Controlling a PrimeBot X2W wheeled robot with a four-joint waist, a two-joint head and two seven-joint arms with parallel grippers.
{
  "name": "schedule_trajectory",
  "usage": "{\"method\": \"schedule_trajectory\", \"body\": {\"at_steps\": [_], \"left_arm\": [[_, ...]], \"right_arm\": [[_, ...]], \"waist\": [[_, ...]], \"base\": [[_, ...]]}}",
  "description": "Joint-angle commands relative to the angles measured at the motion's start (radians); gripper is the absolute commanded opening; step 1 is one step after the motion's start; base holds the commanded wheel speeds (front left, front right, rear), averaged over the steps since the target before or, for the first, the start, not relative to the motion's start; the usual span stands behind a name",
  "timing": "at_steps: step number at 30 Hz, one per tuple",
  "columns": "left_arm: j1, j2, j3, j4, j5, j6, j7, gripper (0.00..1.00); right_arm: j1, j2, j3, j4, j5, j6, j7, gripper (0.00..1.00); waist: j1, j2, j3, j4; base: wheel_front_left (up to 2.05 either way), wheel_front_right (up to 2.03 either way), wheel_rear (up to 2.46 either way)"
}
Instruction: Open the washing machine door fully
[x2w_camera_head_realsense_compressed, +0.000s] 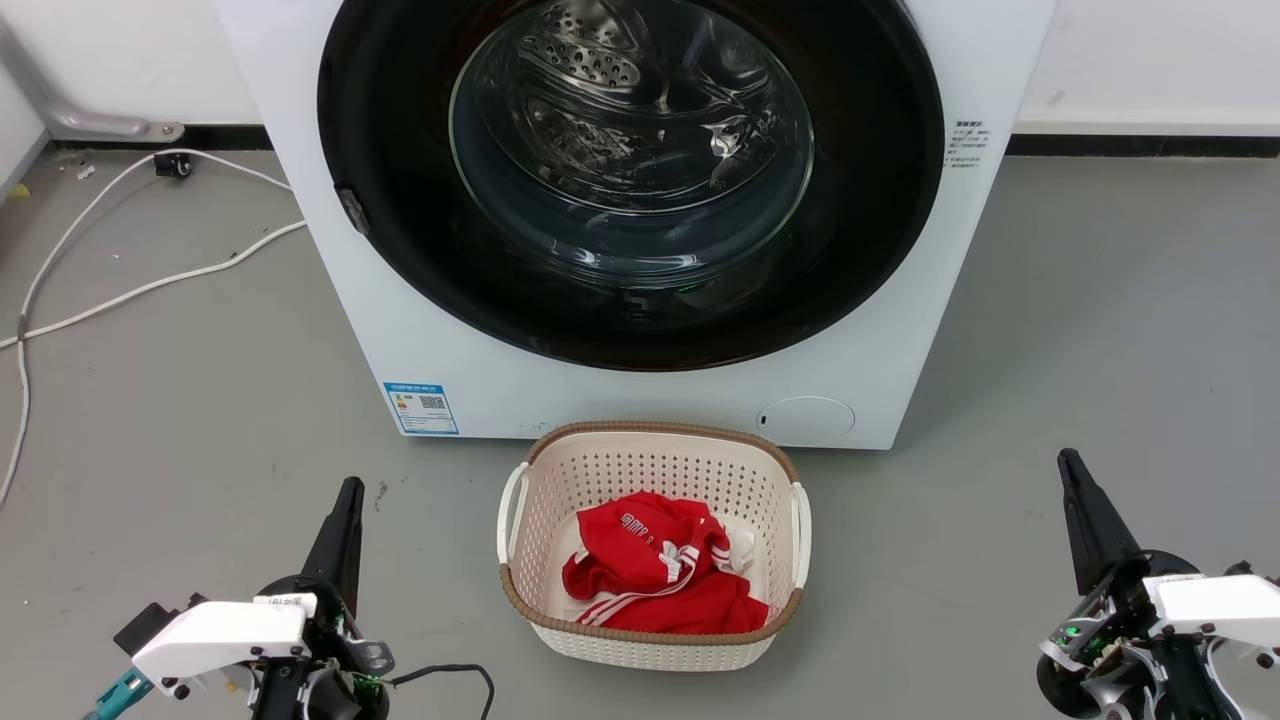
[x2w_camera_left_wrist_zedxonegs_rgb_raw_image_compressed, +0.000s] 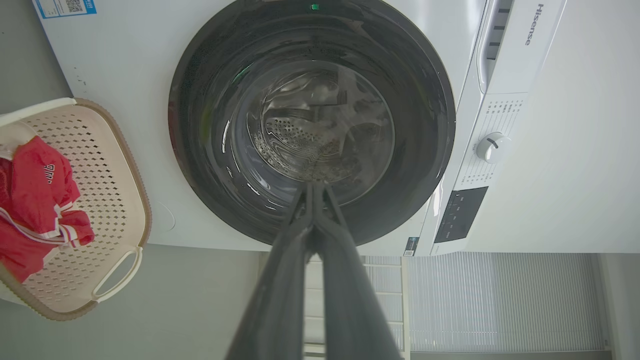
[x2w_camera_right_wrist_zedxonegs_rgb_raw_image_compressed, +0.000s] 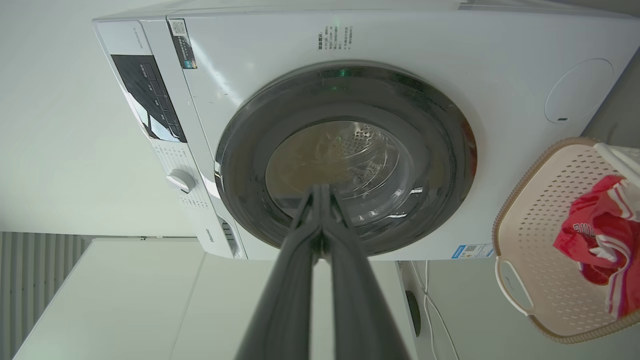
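1. Dark fingers on both sides: left end effector at lower left of the head view, right end effector at lower right. Each pair is pressed together, holding nothing, low over the grey floor, well apart from the machine.
2. Between them, lower centre: white perforated basket with a red garment inside, just in front of the machine.
3. Beyond it, upper centre: washing machine door, a glossy black ring with a glass bowl, sits flush in the white machine front. Shut, by the look of it. Both wrist views look straight at it past the closed fingertips.
4. Step in hand, my read: pre-approach. Nothing touched, task at zero.
5. Next move needs the opening edge picked. Small dark fitting on the door's left rim could be a latch or a pull; cannot tell which. Whichever arm goes must get a finger behind that rim, pull to release, then swing wide.
6. Watch: basket sits close below the door's swing.
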Motion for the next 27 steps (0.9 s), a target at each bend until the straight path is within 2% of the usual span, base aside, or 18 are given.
{"method": "schedule_trajectory", "body": {"at_steps": [1, 13, 14, 27], "left_arm": [[-0.01, -0.001, 0.004, 0.001, 0.003, -0.003, 0.003, 0.0], [-0.01, -0.002, 0.005, 0.001, 0.003, -0.003, 0.004, 0.0], [0.0, -0.001, 0.001, 0.0, 0.001, 0.0, 0.003, 1.0], [0.006, -0.003, -0.028, -0.041, 0.066, 0.0, -0.055, 1.0]], "right_arm": [[-0.013, 0.004, -0.002, 0.001, -0.005, 0.0, 0.004, 0.0], [-0.013, 0.004, -0.003, 0.001, -0.007, 0.0, 0.005, 0.0], [0.0, 0.001, -0.002, 0.0, 0.0, 0.0, 0.001, 1.0], [0.02, 0.002, 0.03, -0.038, -0.057, 0.0, -0.058, 1.0]], "waist": [[0.0, 0.0, 0.0, 0.0], [0.0, 0.0, 0.0, 0.0], [0.0, 0.0, 0.0, 0.0], [0.0, 0.0, 0.001, -0.001]], "base": [[0.0, 0.0, 0.0], [0.0, 0.0, 0.0], [0.0, 0.0, 0.0], [0.0, 0.0, 0.0]]}}
